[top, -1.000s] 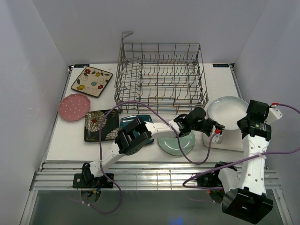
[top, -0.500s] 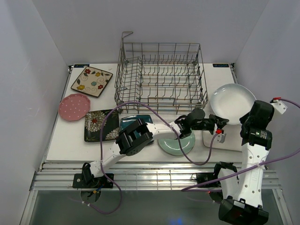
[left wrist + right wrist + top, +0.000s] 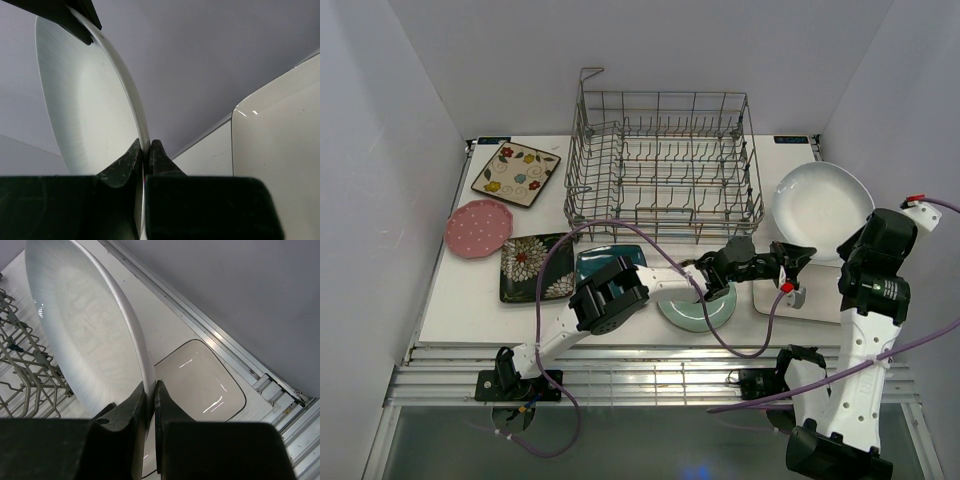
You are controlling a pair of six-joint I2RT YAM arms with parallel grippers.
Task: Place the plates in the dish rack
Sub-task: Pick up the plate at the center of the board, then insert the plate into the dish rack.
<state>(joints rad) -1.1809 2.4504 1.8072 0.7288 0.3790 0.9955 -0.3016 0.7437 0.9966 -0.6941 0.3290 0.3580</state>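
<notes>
White arm links (image 3: pixel 863 350), black joints (image 3: pixel 605 297), black fingers (image 3: pixel 125 161), purple cables (image 3: pixel 595 222), red cable tips (image 3: pixel 918 200)

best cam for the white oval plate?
Top external: nearly the whole white oval plate shows, right of the dish rack. Left wrist sees it near edge-on, rim in the left claw; right wrist crops it, rim in the right claw.

White oval plate (image 3: pixel 820 205) is up off the table at the right, tilted on edge, rim pinched by the left pincer (image 3: pixel 144 150) and the right pincer (image 3: pixel 149 390). Below it, the white rectangular plate (image 3: pixel 200 372) lies flat. Mint-green round plate (image 3: pixel 695 308) sits flat near the front, teal square plate (image 3: pixel 605 262) just left of it, then the dark patterned square plate (image 3: pixel 532 268). Pink dotted round plate (image 3: pixel 477 228) and cream floral square plate (image 3: pixel 516 173) lie far left. Grey wire dish rack (image 3: pixel 660 160) stands upright at the back.
</notes>
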